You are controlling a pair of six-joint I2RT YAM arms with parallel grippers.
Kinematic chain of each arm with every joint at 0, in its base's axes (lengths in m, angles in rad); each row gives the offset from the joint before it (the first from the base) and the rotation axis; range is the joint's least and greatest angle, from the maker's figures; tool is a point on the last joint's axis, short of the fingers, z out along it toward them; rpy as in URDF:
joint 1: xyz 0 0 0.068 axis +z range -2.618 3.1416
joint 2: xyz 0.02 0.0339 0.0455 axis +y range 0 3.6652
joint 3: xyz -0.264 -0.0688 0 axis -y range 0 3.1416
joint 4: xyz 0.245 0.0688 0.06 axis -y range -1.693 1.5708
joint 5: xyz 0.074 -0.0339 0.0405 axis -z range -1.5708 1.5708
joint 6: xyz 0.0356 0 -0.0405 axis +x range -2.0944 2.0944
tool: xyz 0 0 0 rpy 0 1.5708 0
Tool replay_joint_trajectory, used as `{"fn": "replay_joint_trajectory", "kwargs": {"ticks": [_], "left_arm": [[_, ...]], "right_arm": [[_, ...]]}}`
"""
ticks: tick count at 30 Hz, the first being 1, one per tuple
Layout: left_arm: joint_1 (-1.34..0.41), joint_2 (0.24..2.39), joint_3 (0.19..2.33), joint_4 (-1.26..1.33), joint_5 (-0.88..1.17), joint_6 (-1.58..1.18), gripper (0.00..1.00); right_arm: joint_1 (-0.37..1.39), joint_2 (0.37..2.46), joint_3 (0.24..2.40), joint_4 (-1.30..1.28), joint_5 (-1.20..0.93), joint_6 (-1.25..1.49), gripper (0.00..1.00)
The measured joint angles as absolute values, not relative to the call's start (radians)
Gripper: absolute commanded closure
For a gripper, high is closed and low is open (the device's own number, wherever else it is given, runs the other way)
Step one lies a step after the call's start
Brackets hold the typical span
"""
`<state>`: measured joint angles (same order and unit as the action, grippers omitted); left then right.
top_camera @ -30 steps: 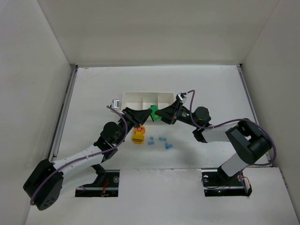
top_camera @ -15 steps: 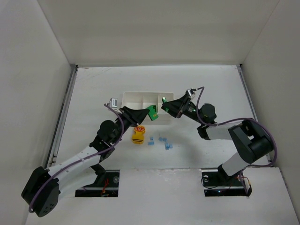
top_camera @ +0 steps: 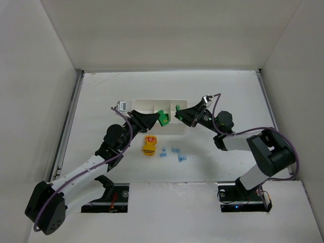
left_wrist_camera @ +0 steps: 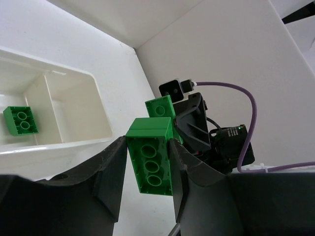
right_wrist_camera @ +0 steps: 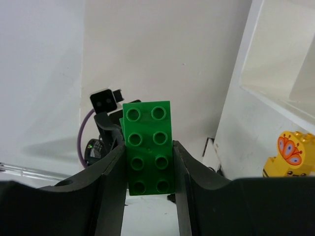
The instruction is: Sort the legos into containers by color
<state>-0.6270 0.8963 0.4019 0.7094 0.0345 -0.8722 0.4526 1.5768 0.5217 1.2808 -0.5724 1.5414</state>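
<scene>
I have the left gripper (left_wrist_camera: 146, 143) clamped on one bright green plastic brick (left_wrist_camera: 153, 167) and the right gripper (right_wrist_camera: 148, 146) on another (right_wrist_camera: 147, 128), both at the white three-compartment plastic tray (top_camera: 147, 106), so next I'd line each up over the compartment already holding a green brick (left_wrist_camera: 20, 120) and release.

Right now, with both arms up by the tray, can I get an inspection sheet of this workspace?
Surface: white table, matte and flat.
Job's things: white three-compartment tray with one loose green brick inside. A yellow brick and small blue bricks lie on the table in front of the tray.
Clutter: nothing seen.
Grippers: left gripper shut on the left-held green brick; right gripper shut on the right-held green brick. They face each other at the tray's near side.
Cables: left purple cable and right purple cable run along their arms, off the bricks.
Surroundings: white walls on three sides.
</scene>
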Motion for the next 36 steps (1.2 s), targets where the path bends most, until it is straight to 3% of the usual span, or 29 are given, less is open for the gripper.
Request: {"fn": "replay_joint_trajectory", "kwargs": {"ticks": [7, 15, 20, 24, 30, 36], "left_arm": [[-0.586, 0.838, 0.402, 0.664, 0.039, -0.876, 0.84], [-0.505, 0.709, 0.398, 0.561, 0.091, -0.915, 0.84], [-0.429, 0.684, 0.380, 0.466, 0.167, -0.970, 0.84], [-0.367, 0.651, 0.352, 0.424, 0.215, -1.016, 0.84], [-0.319, 0.633, 0.300, 0.406, 0.257, -1.062, 0.84], [-0.318, 0.636, 0.287, 0.414, 0.282, -1.084, 0.84]], "right_arm": [[0.466, 1.564, 0.611, 1.001, -0.521, 1.358, 0.75], [0.590, 1.551, 0.890, 0.497, -0.242, 0.981, 0.72], [0.643, 1.642, 1.053, 0.329, -0.101, 0.829, 0.71], [0.664, 1.713, 1.096, 0.244, -0.019, 0.768, 0.61], [0.685, 1.750, 1.115, 0.160, 0.054, 0.721, 0.39], [0.689, 1.748, 1.138, 0.163, 0.064, 0.707, 0.34]]}}
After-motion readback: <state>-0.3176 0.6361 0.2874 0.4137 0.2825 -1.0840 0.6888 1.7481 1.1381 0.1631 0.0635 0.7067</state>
